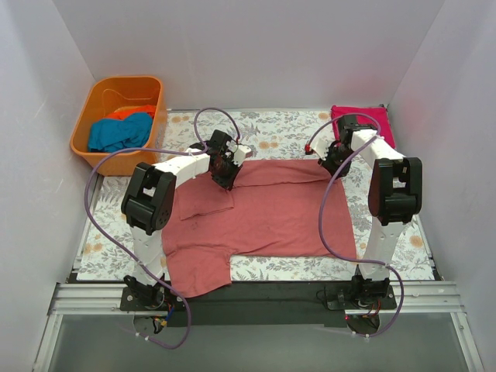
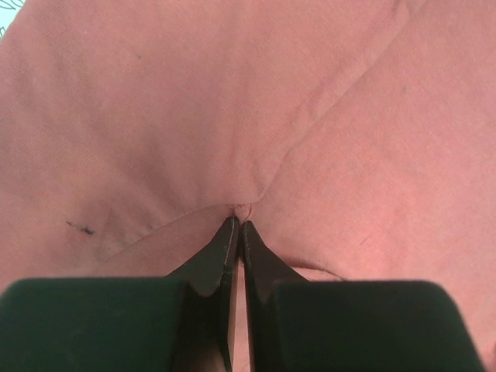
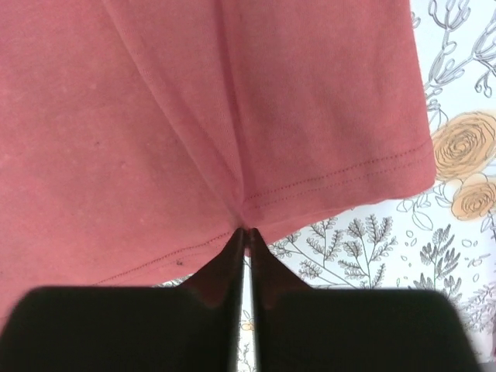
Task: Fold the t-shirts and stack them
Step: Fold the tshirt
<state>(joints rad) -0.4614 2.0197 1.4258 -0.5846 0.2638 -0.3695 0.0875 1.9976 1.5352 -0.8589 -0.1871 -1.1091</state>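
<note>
On the counter (image 1: 287, 128), the big red shirt (image 1: 263, 221) lies spread out. Your left fingers (image 2: 217, 260) and right fingers (image 3: 271, 271) are each pinched tight on a small bit of its cloth. Pull unevenly and one thin grip may slip, so the fold lands crooked.

— Where are your arms?
— Both reach forward, elbows raised, wrists angled down.
— And the claws?
— Your left claw (image 1: 226, 183) pinches the shirt (image 1: 271, 217), jaws together; your right claw (image 1: 332, 164) does the same.
</note>
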